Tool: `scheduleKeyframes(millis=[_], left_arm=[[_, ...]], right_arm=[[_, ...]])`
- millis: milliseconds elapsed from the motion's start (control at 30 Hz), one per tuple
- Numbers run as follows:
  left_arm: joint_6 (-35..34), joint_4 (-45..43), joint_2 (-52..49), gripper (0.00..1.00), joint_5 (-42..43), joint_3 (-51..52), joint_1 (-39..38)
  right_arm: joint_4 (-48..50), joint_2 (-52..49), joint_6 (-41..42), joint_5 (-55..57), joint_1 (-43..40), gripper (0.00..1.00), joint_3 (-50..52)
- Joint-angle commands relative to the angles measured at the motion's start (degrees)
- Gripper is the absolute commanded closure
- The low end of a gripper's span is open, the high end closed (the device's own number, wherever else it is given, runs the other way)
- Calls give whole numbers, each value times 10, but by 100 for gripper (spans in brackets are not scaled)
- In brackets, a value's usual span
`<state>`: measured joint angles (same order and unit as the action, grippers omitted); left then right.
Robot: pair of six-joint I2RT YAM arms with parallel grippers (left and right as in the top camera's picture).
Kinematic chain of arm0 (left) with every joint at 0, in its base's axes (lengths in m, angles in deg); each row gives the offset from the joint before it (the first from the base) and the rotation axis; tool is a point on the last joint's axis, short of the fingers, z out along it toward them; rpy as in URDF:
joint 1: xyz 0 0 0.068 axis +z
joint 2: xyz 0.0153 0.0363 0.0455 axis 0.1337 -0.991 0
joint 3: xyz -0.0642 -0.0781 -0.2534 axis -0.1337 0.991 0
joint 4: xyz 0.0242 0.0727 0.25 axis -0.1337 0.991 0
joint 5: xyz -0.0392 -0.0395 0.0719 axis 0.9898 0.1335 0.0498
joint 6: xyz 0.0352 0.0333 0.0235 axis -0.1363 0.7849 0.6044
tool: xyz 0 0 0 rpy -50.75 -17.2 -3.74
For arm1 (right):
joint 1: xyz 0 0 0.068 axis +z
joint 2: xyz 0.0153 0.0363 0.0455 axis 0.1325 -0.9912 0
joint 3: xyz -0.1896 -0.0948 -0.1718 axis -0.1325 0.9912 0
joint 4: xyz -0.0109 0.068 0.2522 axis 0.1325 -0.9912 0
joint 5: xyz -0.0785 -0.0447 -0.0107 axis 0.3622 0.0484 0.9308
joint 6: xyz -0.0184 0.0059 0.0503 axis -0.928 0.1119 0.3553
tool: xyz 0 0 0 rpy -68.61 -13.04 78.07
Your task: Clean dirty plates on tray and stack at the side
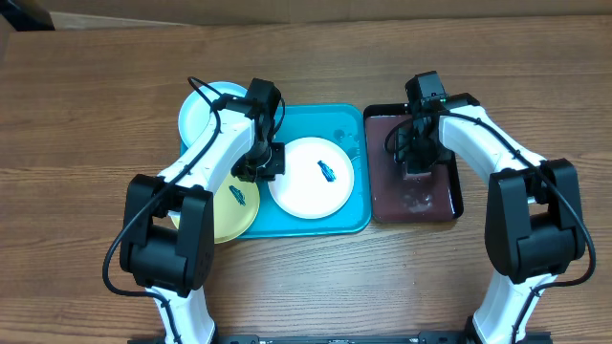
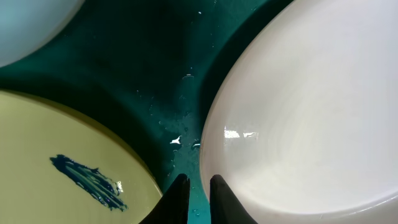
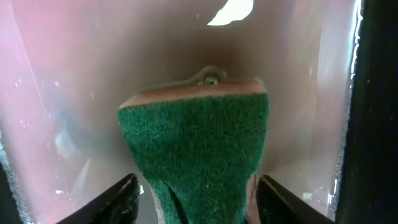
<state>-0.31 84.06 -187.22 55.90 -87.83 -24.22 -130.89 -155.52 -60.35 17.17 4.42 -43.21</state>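
Note:
The turquoise tray (image 1: 335, 119) holds the white plate (image 1: 296, 186), which has a dark blue smear. The yellow-green plate (image 1: 229, 215), also smeared, overhangs the tray's front left. The pale blue plate (image 1: 201, 110) lies at its back left, partly under my left arm. My left gripper (image 1: 263, 170) is low over the tray between the yellow-green and white plates. In the left wrist view its fingers (image 2: 199, 183) are almost together with only wet tray (image 2: 155, 56) between them, beside the white plate's rim (image 2: 311, 106). My right gripper (image 1: 418, 167) is closing on a green sponge (image 3: 194, 149).
A smaller black tray (image 1: 454, 205) with dark reddish liquid stands right of the turquoise tray; the sponge rests in it. Water drops lie on the turquoise tray. Bare wooden table surrounds both trays.

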Motion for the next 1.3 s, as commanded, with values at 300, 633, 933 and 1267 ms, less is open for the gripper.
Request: scheduleKeyframes(millis=[300, 633, 933, 1267], left_arm=[[-8, -1, -5, 85, -6, -10, -4], [-8, -1, -5, 74, -8, -9, -4], [-10, -10, -5, 73, -8, 1, -4], [-12, -46, -5, 75, -8, 29, -4]], right_arm=[[-2, -1, 1, 5, -2, 53, 2], [-37, 27, -20, -22, -2, 96, -42], [-121, 107, -21, -23, -2, 96, -103], [-158, 108, -21, -23, -2, 96, -102]])
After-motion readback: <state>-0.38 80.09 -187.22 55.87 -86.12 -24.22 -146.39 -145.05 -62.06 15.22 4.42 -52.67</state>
